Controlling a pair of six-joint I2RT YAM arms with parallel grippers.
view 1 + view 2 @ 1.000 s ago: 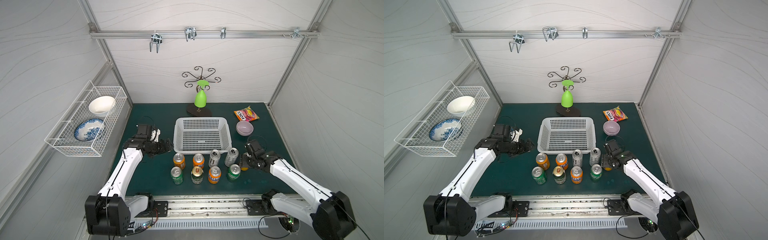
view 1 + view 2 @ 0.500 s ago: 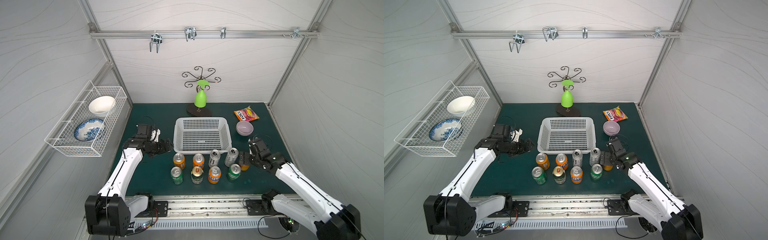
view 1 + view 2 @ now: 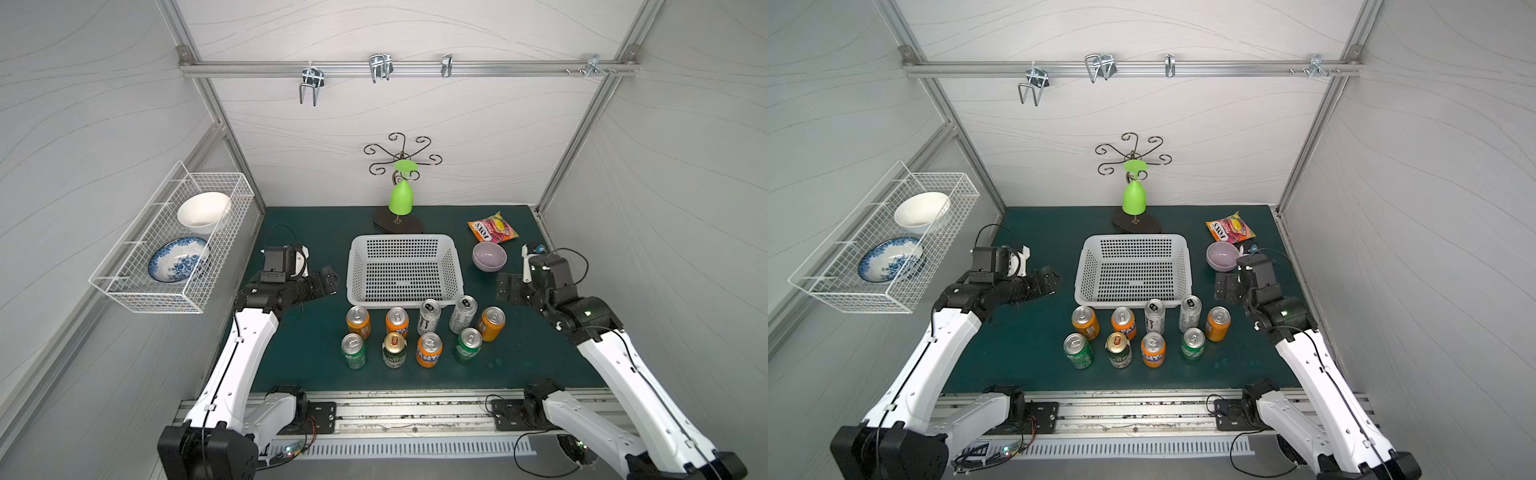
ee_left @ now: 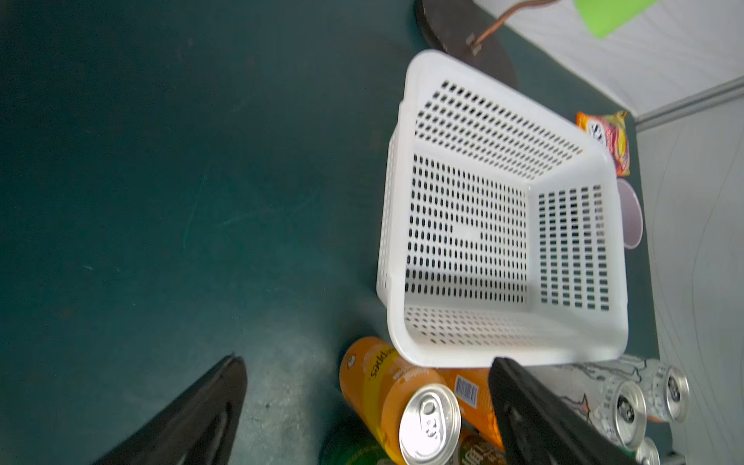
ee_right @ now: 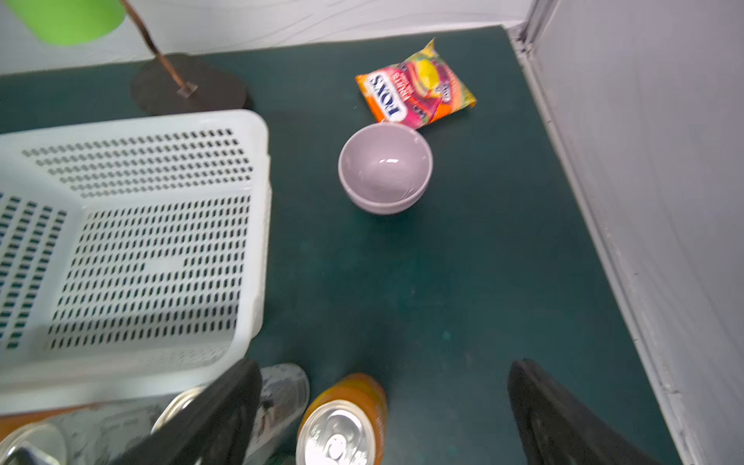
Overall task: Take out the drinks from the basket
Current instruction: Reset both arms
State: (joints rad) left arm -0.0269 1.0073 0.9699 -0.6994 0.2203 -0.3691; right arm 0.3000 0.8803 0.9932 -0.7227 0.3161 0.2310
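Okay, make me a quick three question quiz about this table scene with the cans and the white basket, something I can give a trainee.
1. True or false: the white basket has cans inside it.
2. How many cans stand on the green mat in front of the basket?
3. Multiple choice: which can stands nearest the right gripper? A) the orange can at the end of the back row B) the gold-topped can C) the green can at the far end of the front row

Key
1. False; its floor is bare in both top views.
2. Nine.
3. A. That gripper is open and holds nothing.
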